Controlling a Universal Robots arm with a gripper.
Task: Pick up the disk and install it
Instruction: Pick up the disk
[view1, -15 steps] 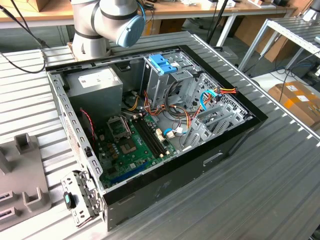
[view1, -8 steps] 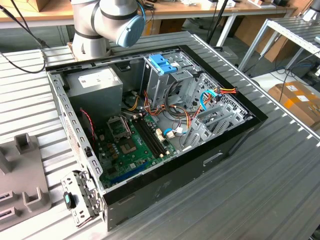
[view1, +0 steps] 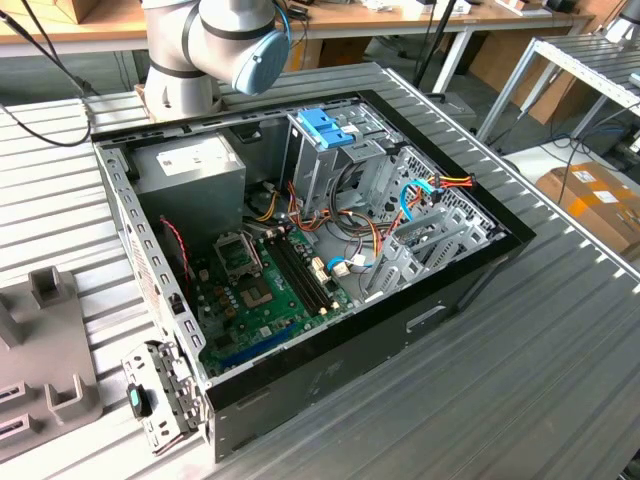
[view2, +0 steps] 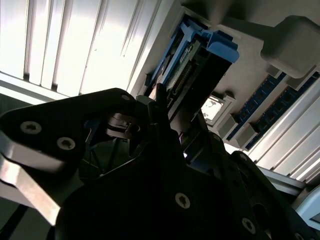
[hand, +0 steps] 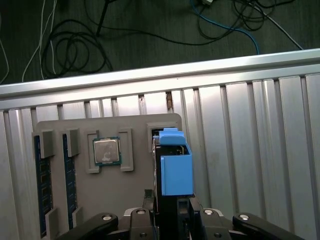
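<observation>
Here, upright blue-framed disk (hand: 175, 172).

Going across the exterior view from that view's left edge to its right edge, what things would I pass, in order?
Grey moulded plastic tray → grey metal power-supply box with a white sticker → tall metal cage with a blue plastic top → red and yellow cable bundle → brown cardboard box.

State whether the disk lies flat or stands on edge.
On edge: in the first wrist view the disk stands edgewise at the grey tray slot.
</observation>
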